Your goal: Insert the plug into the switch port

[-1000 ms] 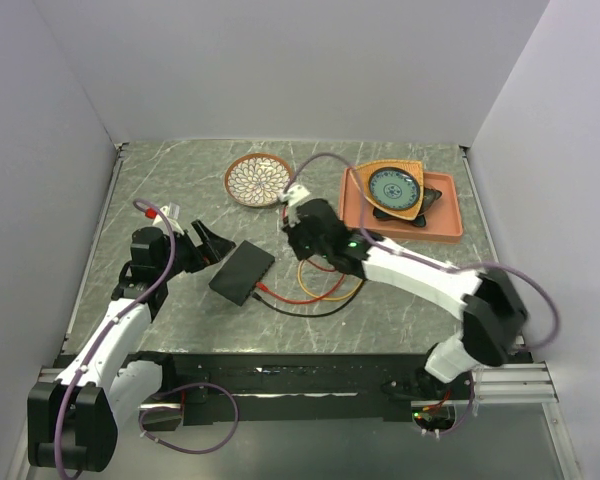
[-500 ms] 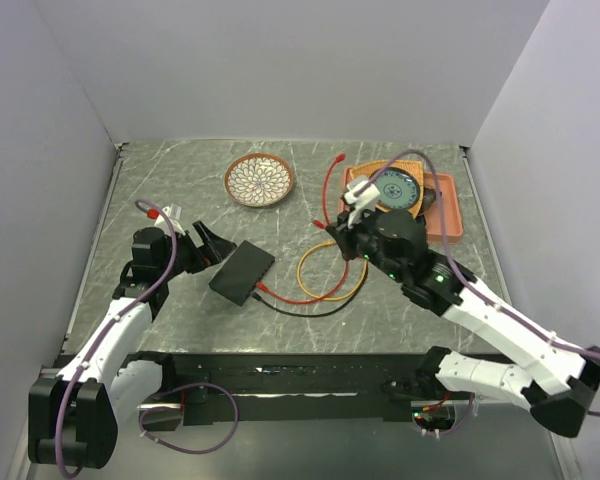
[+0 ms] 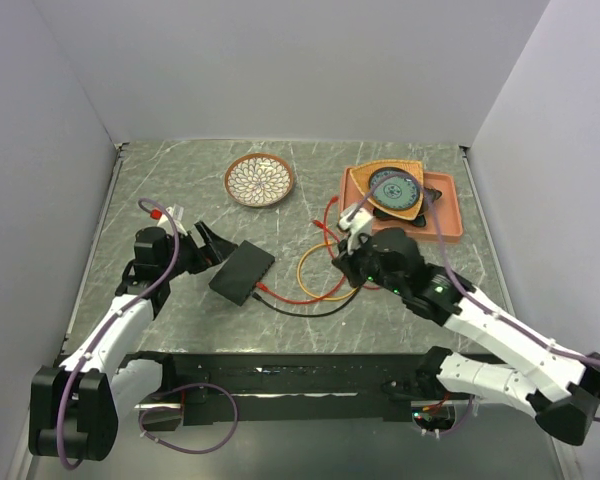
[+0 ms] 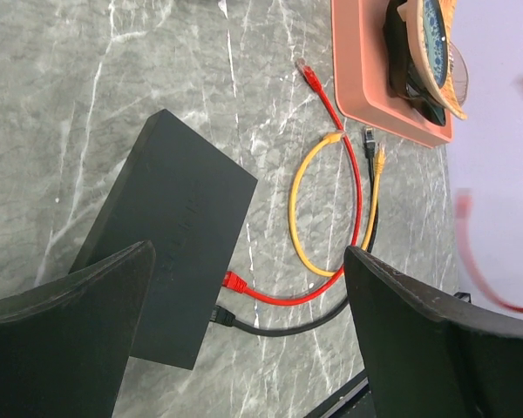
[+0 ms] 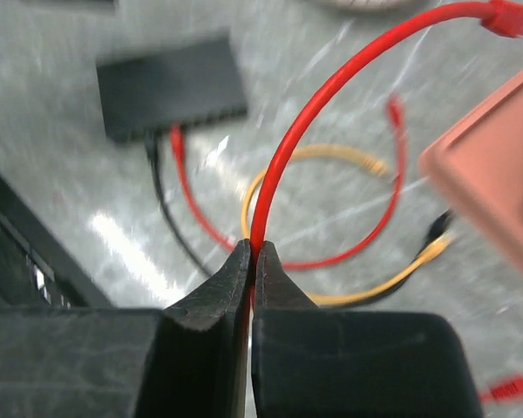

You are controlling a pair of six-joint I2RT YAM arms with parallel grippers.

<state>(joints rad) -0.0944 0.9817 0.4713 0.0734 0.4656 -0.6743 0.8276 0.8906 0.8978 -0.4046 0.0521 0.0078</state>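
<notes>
Left claw (image 3: 209,246): spread beside flat matte-black switch (image 3: 242,272) | Right claw (image 5: 251,252): pinching smooth red cable (image 5: 314,96), arched | Counter (image 3: 170,190): grey veined marble

One switch (image 3: 242,272) is counted. Four cables are counted: a red cable (image 4: 235,280), a second red cable (image 5: 279,161), a yellow cable (image 4: 379,158) and a black cable (image 4: 222,317). One tray (image 3: 445,222) and two round plates (image 3: 259,180) are seen.

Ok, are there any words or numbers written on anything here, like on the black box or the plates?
Nothing here can be read as a word or a number.
The black box has a faint mark on its top, too dim to read.
The round plate and the blue plate show only patterns, no letters.
</notes>
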